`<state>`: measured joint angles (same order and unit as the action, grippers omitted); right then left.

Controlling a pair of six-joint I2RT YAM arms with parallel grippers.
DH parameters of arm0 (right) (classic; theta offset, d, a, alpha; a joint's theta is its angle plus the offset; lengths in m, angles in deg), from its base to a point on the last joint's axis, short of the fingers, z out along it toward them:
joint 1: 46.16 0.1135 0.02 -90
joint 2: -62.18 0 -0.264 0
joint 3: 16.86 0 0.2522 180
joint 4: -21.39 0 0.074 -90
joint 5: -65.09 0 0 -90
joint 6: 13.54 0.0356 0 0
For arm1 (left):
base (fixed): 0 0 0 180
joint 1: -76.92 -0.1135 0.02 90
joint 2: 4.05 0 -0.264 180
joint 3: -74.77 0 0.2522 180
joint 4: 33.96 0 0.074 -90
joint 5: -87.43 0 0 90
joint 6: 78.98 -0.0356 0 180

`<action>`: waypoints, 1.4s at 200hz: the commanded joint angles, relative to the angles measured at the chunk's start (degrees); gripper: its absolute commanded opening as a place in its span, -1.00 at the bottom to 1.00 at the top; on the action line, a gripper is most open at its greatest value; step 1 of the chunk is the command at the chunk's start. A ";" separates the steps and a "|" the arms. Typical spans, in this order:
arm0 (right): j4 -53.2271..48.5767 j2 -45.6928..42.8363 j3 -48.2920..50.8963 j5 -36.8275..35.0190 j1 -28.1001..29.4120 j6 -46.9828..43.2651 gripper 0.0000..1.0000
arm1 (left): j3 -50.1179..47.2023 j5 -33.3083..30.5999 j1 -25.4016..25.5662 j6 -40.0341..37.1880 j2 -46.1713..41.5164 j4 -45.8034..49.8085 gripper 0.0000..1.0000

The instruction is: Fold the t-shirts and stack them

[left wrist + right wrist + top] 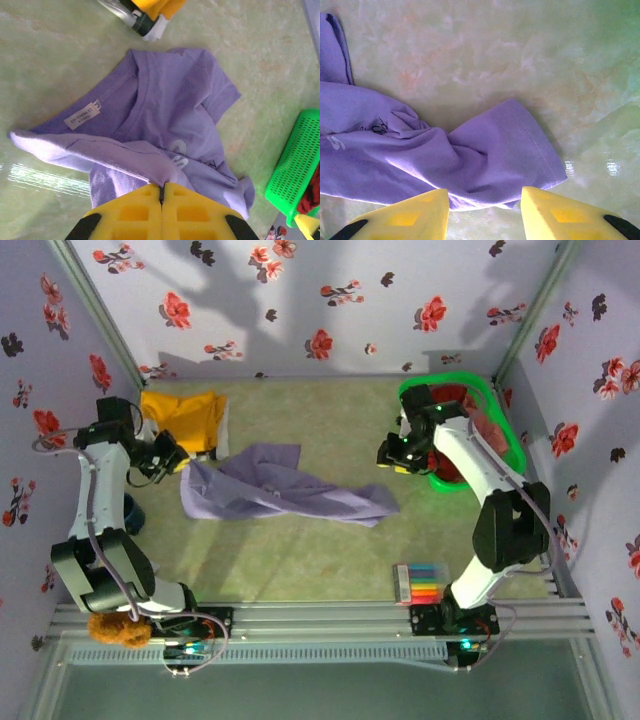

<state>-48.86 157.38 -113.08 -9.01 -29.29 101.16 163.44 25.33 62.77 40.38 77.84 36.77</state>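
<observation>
Lavender t-shirt (285, 490), crumpled, stretched left to right across the middle of the table (300, 560). Neck label and a little white chest lettering facing up in the left wrist view.

Left end bunched, with a fold of purple cloth pinched between the fully closed fingers of the left gripper (161, 189). Right end, a stitched hem, flat on the table under the right gripper (485, 200). Jaws parted there, nothing clamped between them.

Mustard-yellow t-shirt (185, 415) folded at the far left corner, just beyond the left gripper. Touching the lavender one or only beside it: cannot tell.

Green plastic basket (455, 382) at the far right beside the right arm, with dark red cloth (492, 428) inside.

Box of coloured markers (420, 583) at the near edge, right of centre, well apart from the shirts.

Orange fuzzy thing (118, 628) at the near left, by the left arm's base.
</observation>
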 commanded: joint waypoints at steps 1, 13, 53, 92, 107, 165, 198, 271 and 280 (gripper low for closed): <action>-0.95 -1.67 1.25 1.34 -0.25 -2.15 -0.13 | -1.91 0.59 -3.17 -2.92 0.87 -1.24 -1.00; 0.06 -2.56 3.44 2.33 0.01 -1.51 -0.10 | -2.29 1.47 -4.68 -3.49 0.94 -1.34 -1.00; 4.58 -6.66 13.95 1.57 4.62 3.34 0.13 | -3.52 2.93 -5.45 -4.22 -0.65 -0.88 -1.00; 11.26 -9.39 23.25 -0.52 5.13 7.92 0.16 | -4.16 3.71 -5.73 -4.32 -1.14 -0.90 -1.00; 12.51 -8.48 25.38 -1.09 5.11 7.62 0.15 | -4.25 3.83 -5.75 -4.23 -1.29 -0.81 -1.00; 23.84 -3.23 28.47 4.37 5.11 8.17 0.12 | -5.98 4.20 -5.79 -3.97 -3.34 -1.07 -1.00; 24.79 -2.13 25.52 3.14 5.40 9.22 -0.35 | -6.71 4.18 -5.79 -3.44 -5.13 -0.98 -1.00; 15.48 -2.30 16.02 -0.17 4.06 4.04 -1.00 | -2.02 4.18 -5.89 -3.61 -4.75 1.22 -1.00; 15.17 -2.30 15.51 -0.32 4.08 4.18 -1.00 | -1.50 4.25 -6.27 -3.38 -4.26 0.91 -1.00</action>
<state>-29.45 155.70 -95.48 -7.35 -24.49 106.59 158.92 28.17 57.39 37.58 73.12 36.66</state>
